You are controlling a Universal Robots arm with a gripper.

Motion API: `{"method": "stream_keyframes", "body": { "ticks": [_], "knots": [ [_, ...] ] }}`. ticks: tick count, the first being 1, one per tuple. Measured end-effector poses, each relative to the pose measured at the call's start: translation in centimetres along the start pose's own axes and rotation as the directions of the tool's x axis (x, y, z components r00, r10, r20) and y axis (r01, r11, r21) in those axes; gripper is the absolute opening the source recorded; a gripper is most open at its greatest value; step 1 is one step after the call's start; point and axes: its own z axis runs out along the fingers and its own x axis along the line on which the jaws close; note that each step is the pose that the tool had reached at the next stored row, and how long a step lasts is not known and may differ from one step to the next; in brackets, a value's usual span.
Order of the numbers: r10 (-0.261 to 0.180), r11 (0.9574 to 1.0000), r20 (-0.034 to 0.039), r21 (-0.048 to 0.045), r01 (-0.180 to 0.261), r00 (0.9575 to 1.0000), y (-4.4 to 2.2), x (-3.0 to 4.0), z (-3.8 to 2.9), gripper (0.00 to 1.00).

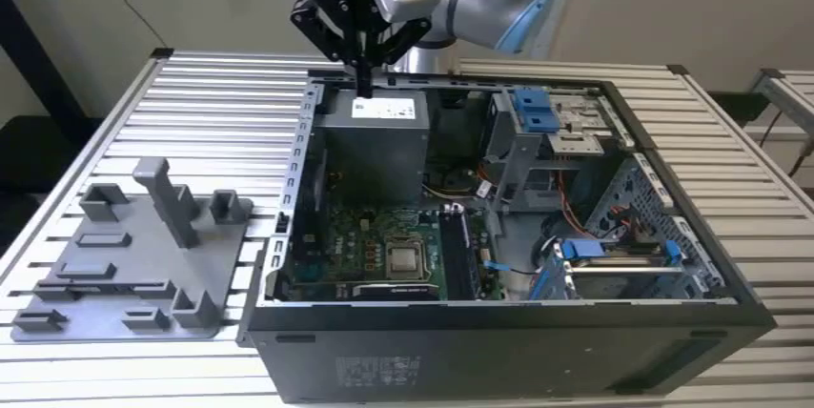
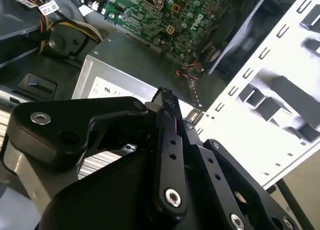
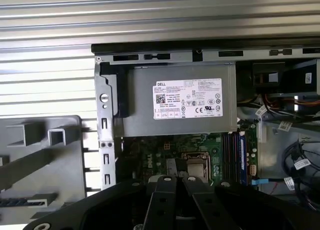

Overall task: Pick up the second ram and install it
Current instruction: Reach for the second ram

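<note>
Hanging in the upper middle of the exterior view, the end effector (image 1: 364, 87) pointed straight down over the far edge of the grey power-supply box (image 1: 372, 146), apart from it. Its fingers were clenched, tip against tip, and they looked the same in both wrist views (image 2: 167, 97) (image 3: 175, 181). The open computer case (image 1: 509, 324) lay on the slatted desk (image 1: 216, 84) and took up the middle and right of the exterior view, with the green motherboard (image 1: 362, 248) below the box. At the lower left of that view sat the grey tray (image 1: 191, 330) with its upright pegs. A long, narrow dark strip, apparently the second ram (image 1: 106, 285), rested in the tray's near part, well apart from the end effector.
</note>
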Motion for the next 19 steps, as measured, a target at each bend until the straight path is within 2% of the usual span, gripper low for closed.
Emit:
{"method": "stream_keyframes", "body": {
  "ticks": [19],
  "knots": [
    [0.0, 1.0, -0.001, -0.0001, 0.0, 1.0, -0.18, 2.6, -0.03, 0.11]
  ]
}}
